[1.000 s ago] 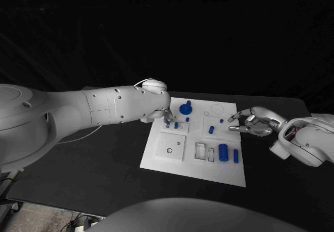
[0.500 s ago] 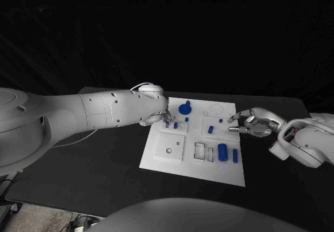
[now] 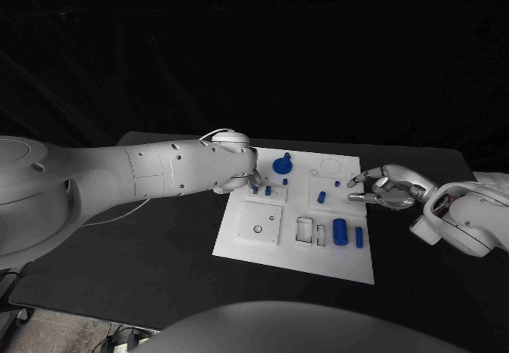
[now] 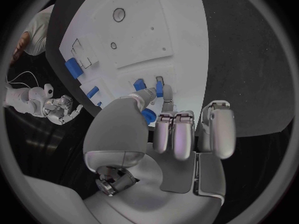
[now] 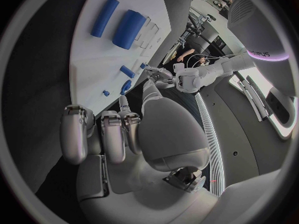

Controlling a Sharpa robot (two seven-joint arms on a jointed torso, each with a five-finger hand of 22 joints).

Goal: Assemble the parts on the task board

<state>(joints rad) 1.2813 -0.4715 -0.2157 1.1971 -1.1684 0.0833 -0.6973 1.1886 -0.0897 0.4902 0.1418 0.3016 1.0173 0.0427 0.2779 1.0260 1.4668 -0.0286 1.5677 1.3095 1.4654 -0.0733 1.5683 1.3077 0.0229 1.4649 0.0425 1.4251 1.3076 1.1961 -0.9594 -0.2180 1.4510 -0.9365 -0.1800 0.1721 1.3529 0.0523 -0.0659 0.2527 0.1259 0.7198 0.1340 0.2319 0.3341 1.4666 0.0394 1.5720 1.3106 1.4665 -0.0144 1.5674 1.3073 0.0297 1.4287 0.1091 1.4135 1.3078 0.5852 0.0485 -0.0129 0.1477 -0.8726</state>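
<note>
The white task board is seen in the middle of the black table, with blue parts spread over it. The left hand is placed at the board's far left corner, fingertips on a small blue peg; it is most likely gripped. The right hand is held at the board's right edge, fingers apart, holding nothing.

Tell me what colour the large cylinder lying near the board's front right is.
Blue; the large cylinder shows best in the head view, on the white task board.
</note>
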